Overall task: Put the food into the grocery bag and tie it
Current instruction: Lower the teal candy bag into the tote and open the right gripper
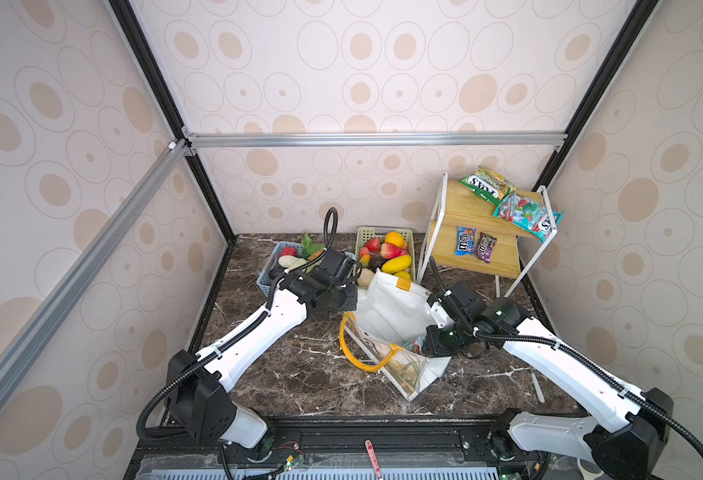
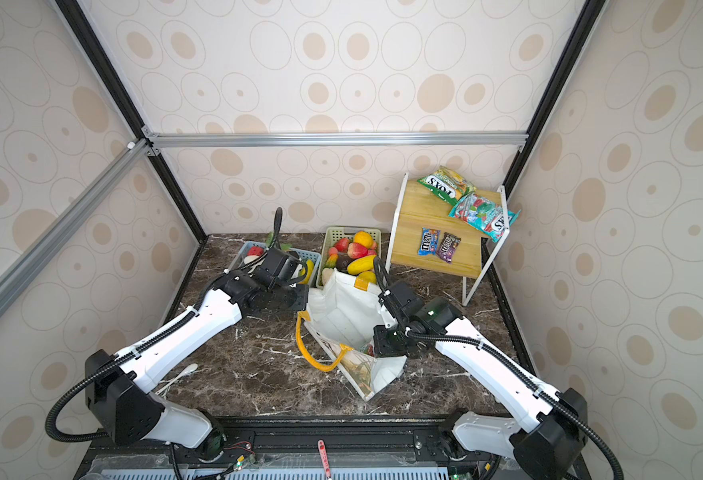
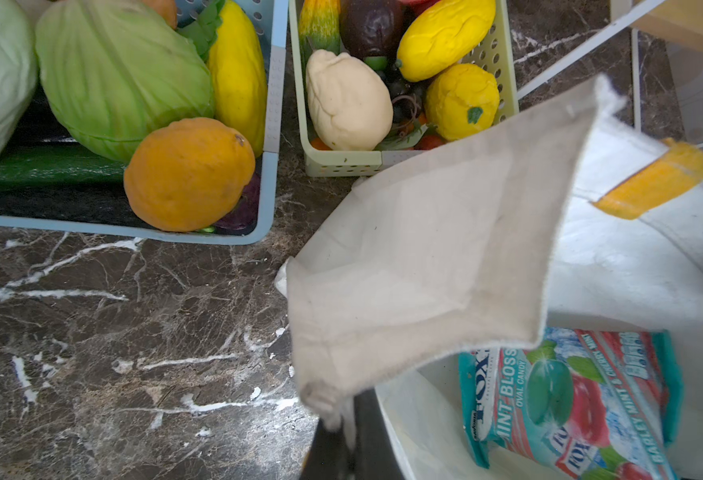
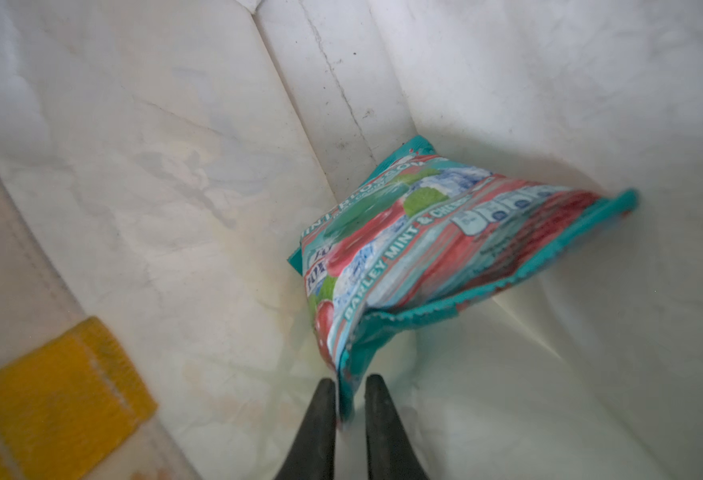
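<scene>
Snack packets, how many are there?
5. On the wooden shelf: green crinkly packet, teal crinkly packet, small blue packet, small purple packet. In the white tote bag: second teal packet. More could be hidden.

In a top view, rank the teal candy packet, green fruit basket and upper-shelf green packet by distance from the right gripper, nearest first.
From the right gripper:
1. teal candy packet, at its tips inside the grocery bag.
2. green fruit basket, just behind the bag.
3. green packet, on the upper shelf, back right.
</scene>
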